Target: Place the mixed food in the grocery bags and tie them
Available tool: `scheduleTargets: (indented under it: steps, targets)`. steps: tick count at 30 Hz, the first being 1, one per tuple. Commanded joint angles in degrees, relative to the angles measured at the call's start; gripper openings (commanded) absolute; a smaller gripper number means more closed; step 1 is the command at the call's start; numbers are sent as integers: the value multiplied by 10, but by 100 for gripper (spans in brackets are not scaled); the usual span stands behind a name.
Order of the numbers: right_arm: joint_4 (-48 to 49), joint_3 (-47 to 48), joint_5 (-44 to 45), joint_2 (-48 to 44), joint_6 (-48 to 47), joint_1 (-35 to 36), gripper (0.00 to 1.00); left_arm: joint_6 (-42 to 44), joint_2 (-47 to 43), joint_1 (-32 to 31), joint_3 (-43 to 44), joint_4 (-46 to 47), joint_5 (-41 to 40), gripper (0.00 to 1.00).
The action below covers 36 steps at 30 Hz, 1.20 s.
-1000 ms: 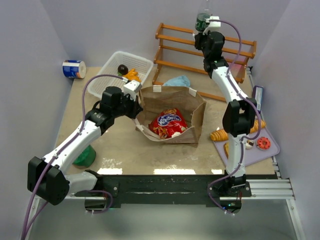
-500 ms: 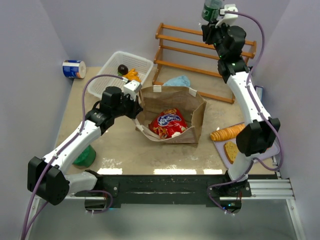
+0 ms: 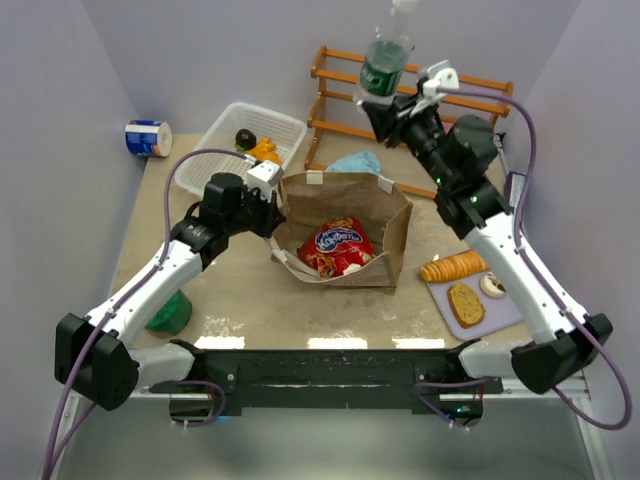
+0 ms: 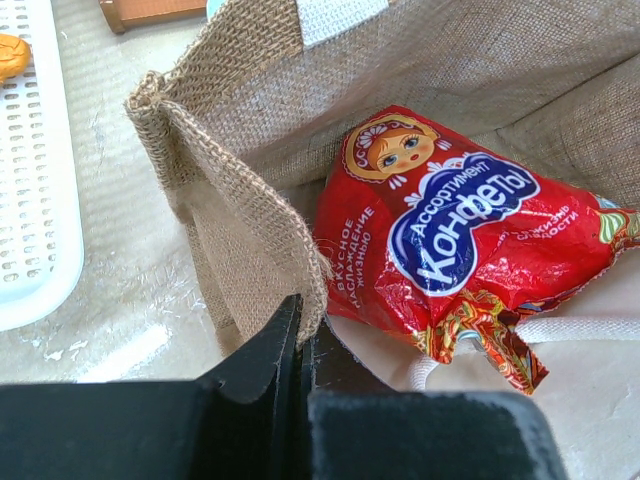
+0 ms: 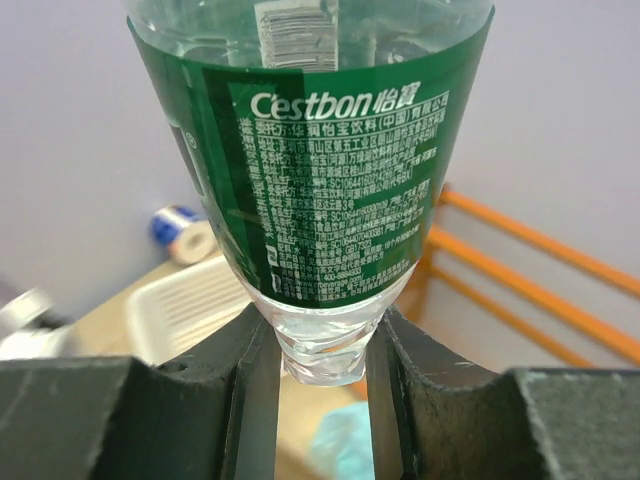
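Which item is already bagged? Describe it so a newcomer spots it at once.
Mid-table stands the open brown burlap bag. Inside lies a glossy red foil packet. Its blue oval logo and painted doll's face set it apart from the clear green-labelled bottle held aloft.
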Motion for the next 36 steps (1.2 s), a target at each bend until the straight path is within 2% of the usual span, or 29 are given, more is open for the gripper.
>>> scheduleTargets:
  steps: [1, 6, 7, 11, 12, 19, 27, 36]
  targets:
    - [11, -70, -16, -63, 1, 73, 0, 5, -19, 1, -3, 1, -4, 0]
    - [-71, -127, 32, -94, -18, 168, 0, 6, -20, 1, -4, 0, -11, 0]
    - [-109, -134, 39, -96, -15, 175, 0, 6, -20, 1, -4, -1, -12, 0]
    - [-154, -193, 71, -112, 3, 210, 0, 6, -25, 1, -4, -1, -18, 0]
    - [-169, -212, 102, -111, 7, 221, 0, 6, -26, 1, -4, -1, -20, 0]
    - [-263, -274, 160, -93, 54, 262, 0, 5, -28, 1, -4, 1, -27, 0]
    - [-358, -265, 190, -80, 113, 284, 0, 5, -30, 1, -5, 0, -31, 0]
    - [-519, -238, 239, -34, 209, 334, 0, 5, -38, 1, -7, 3, -35, 0]
